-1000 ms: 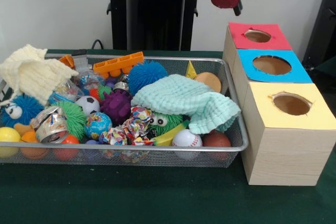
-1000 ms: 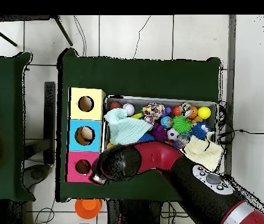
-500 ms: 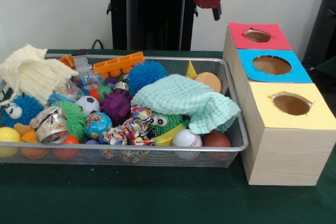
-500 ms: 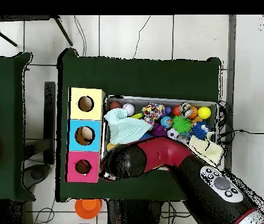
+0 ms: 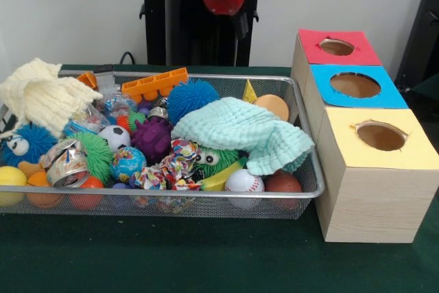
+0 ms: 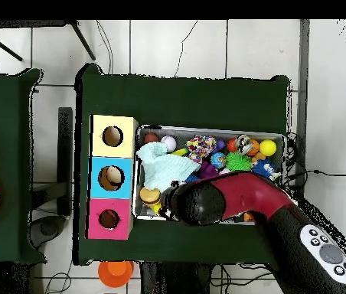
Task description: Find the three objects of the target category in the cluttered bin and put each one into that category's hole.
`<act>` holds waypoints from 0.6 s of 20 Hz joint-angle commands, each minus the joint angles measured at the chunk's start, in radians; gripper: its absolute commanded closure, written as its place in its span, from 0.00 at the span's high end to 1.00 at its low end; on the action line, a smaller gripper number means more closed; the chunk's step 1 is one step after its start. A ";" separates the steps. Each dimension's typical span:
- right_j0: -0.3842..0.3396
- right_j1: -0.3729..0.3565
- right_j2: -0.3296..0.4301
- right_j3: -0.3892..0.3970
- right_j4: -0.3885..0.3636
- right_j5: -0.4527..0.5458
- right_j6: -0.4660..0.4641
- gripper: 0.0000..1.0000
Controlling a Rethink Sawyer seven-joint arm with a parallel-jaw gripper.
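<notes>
Gripper [image 5: 233, 5] high above bin [image 5: 302, 193], grip state impossible to tell. Plush toy can't be confirmed by sight; may be at least partly buried under mint knitted cloth [image 5: 240, 132] below. Likely light, soft, squashable; best pinched across body.

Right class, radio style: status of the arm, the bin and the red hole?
Tool high above bin's far rim, state unclear. Red hole clear. Plush toy unconfirmed; mint cloth covers clutter.
</notes>
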 commanded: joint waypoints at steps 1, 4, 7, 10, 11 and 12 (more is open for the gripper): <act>-0.053 0.002 0.050 -0.137 -0.080 0.073 -0.212 0.00; -0.070 0.013 0.064 -0.165 -0.090 0.100 -0.244 0.00; -0.096 0.039 0.074 -0.198 -0.110 0.117 -0.290 0.00; -0.119 0.086 0.080 -0.248 -0.140 0.134 -0.347 0.00; -0.126 0.102 0.082 -0.268 -0.148 0.143 -0.367 0.00; -0.132 0.120 0.085 -0.289 -0.155 0.151 -0.387 0.00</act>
